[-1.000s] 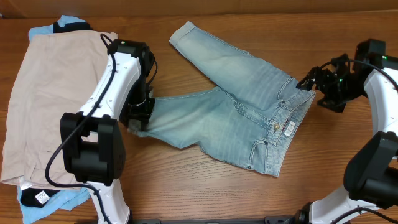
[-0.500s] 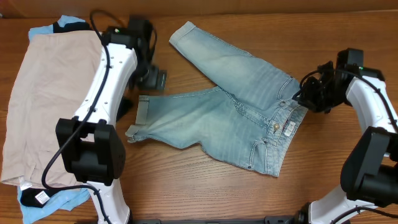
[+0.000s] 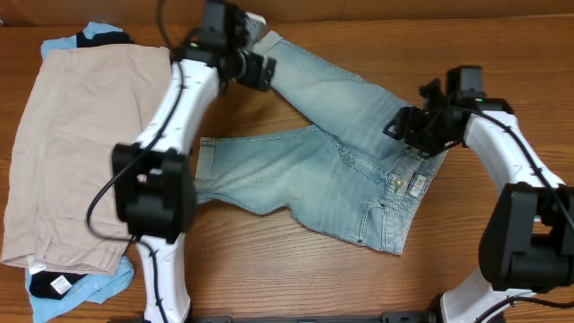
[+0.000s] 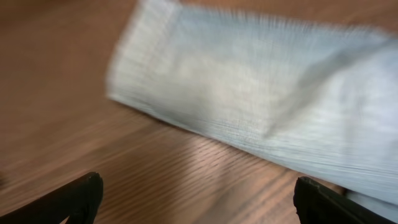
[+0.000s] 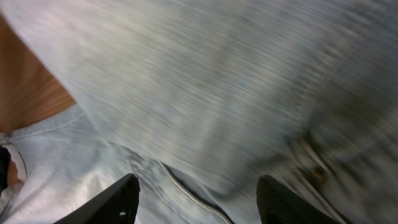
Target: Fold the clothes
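The denim shorts [image 3: 332, 170] lie spread on the table [image 3: 269, 278], their near leg dropped flat since a second ago. The left gripper [image 3: 257, 72], released and empty, has swung to the far hem. The right gripper [image 3: 400, 125] (jaws parted) is over the waistband. The beige garment [image 3: 81, 144] lies left.

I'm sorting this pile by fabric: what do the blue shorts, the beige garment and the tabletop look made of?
The shorts look like faded denim: light-blue ribbed weave, raised stitched seams. The beige garment seems a smooth, matte woven cloth, perhaps cotton. The table shows wood grain, though it may be laminate.
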Controlling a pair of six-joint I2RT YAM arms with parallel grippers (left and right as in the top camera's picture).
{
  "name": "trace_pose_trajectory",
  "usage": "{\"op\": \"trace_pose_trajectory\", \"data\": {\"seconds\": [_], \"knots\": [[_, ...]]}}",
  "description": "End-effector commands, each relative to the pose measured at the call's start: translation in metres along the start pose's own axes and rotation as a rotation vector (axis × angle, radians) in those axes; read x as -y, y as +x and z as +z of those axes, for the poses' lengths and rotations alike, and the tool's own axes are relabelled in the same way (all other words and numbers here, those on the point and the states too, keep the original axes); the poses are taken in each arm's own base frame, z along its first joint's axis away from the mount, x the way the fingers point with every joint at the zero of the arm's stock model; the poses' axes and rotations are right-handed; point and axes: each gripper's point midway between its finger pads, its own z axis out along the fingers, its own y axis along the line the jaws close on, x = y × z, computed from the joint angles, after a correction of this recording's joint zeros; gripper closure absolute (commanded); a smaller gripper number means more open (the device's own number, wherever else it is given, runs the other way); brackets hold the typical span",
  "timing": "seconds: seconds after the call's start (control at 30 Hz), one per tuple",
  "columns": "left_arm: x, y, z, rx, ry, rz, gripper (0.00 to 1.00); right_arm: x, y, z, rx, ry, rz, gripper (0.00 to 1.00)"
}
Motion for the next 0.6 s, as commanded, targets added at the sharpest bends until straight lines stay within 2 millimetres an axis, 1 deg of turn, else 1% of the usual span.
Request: {"op": "trace_pose_trajectory", "data": {"seconds": [0.0, 0.13, 0.23, 0.33, 0.37, 0.43, 0.5, 0.57], "knots": [[0.006, 0.01, 0.028, -0.019, 0.026, 0.017, 0.0, -0.025, -0.004, 0.002, 0.043, -0.001, -0.106, 0.36], [0.003, 0.009, 0.042, 0.0, 0.026, 0.011, 0.0, -0.038, -0.01, 0.012, 0.101, 0.092, -0.161, 0.36], [0.002, 0.003, 0.043, 0.028, 0.022, 0.016, 0.0, -0.04, -0.011, 0.013, 0.113, 0.107, -0.158, 0.35], [0.006, 0.0, 0.046, 0.038, 0.026, -0.006, 0.0, -0.037, -0.011, 0.012, 0.109, 0.111, -0.152, 0.35], [0.008, 0.001, 0.047, 0.034, 0.028, -0.016, 0.0, -0.036, -0.011, 0.012, 0.109, 0.113, -0.149, 0.35], [0.013, 0.006, 0.053, 0.015, 0.029, -0.05, 0.03, -0.033, -0.012, 0.011, 0.11, 0.119, -0.143, 0.35], [0.012, 0.015, 0.061, -0.012, 0.004, -0.118, 0.06, -0.031, -0.013, 0.011, 0.113, 0.125, -0.136, 0.35], [0.011, 0.023, 0.068, -0.034, -0.019, -0.199, 0.06, -0.026, -0.015, 0.009, 0.123, 0.145, -0.106, 0.35]]}}
